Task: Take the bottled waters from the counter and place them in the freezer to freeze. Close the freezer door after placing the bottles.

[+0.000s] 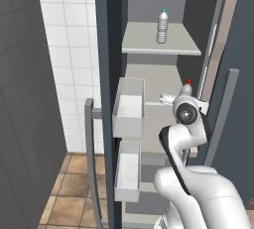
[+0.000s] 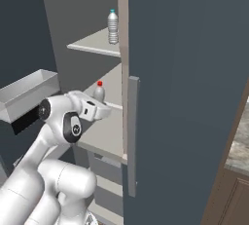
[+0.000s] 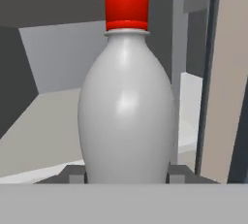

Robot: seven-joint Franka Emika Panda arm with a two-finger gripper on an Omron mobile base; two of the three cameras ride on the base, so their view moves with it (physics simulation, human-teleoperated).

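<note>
The hand view shows the red-capped bottle close up, upright between the gripper's two dark fingertips, which are pinched against its lower sides; its body reads pale and smooth here, with no label to be made out. The base views add what lies above: a teal-capped bottle standing upright on the freezer's upper shelf. The right base view shows the red-capped bottle just in front of the middle shelf; whether it touches the shelf cannot be told. The left base view shows the open freezer door edge-on, carrying white bins on its inner face. Count: two bottles, two door bins, one bar handle on the door. The arm rises from below, bends at the elbow and reaches level towards the freezer at the middle shelf, wrist horizontal, the bottle's cap pointing up.
</note>
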